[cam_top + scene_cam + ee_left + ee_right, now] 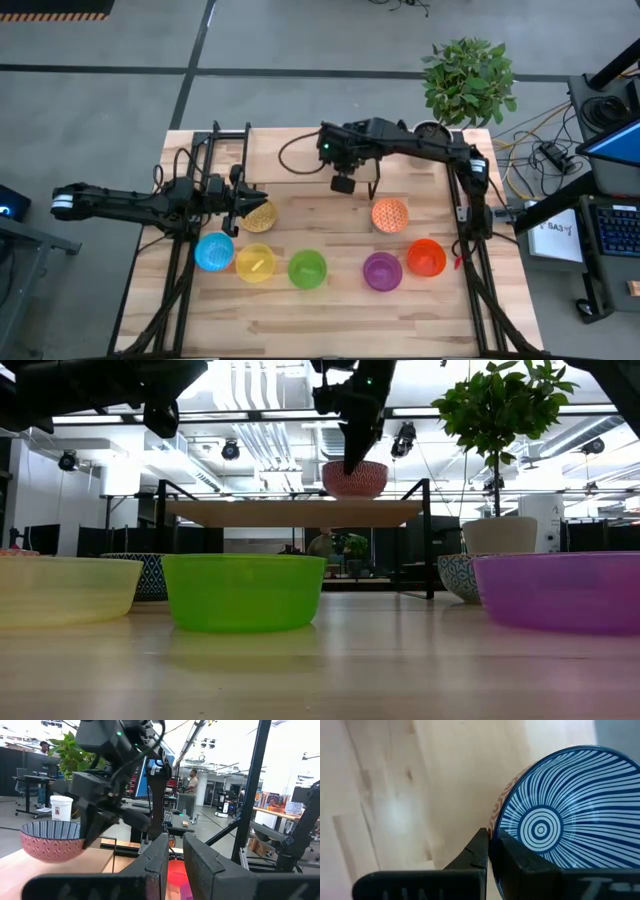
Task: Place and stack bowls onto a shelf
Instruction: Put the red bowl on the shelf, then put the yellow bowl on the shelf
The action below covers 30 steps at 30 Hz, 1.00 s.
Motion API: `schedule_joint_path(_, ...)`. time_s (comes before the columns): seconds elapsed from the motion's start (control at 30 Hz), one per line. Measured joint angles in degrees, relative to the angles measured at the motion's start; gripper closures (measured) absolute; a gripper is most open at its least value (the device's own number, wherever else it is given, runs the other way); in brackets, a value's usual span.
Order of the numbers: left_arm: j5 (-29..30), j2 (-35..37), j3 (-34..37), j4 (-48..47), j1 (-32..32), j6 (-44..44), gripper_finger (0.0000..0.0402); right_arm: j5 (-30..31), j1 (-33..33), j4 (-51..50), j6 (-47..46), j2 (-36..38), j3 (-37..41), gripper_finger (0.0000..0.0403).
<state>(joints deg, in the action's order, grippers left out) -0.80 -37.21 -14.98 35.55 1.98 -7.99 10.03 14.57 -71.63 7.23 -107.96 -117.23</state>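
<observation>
My right gripper [490,837] is over the shelf [290,513], shut on a bowl [560,815] that is striped blue and white inside and patterned red outside [355,478]. My left gripper [175,865] hovers in the air above the gold-speckled bowl [258,215]; its fingers are shut to a narrow slit and hold nothing. The gold-speckled bowl and the orange patterned bowl [390,214] rest on the tabletop. So do the light blue [214,252], yellow [255,263], green [307,269], purple [382,270] and orange-red [426,258] bowls, in a row near the front. My right gripper pinches the bowl's rim [496,827], one finger inside the bowl and one outside. The fingers [352,455] come from above, pointing down. The bowl stays upright, and its base is down at the shelf's top board [395,795].
A potted plant [468,80] stands at the table's far right corner, its pale pot [498,535] beside the shelf. The shelf's thin black legs [430,540] stand behind the row of bowls. People are in the room beyond the table.
</observation>
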Motion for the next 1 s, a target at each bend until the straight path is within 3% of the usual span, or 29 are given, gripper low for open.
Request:
schedule_joint_path(0.63, 0.13, 0.00, 0.00, 0.02, 0.00, 0.24, 0.0361, 0.04, 0.85, 0.29, 0.36, -0.22, 1.73, 0.0387)
schedule_joint_path(1.0, 0.22, 0.00, 0.00, 0.02, -0.02, 0.24, 0.0361, 0.67, 0.85, 0.44, 0.96, -0.19, 2.42, 0.0292)
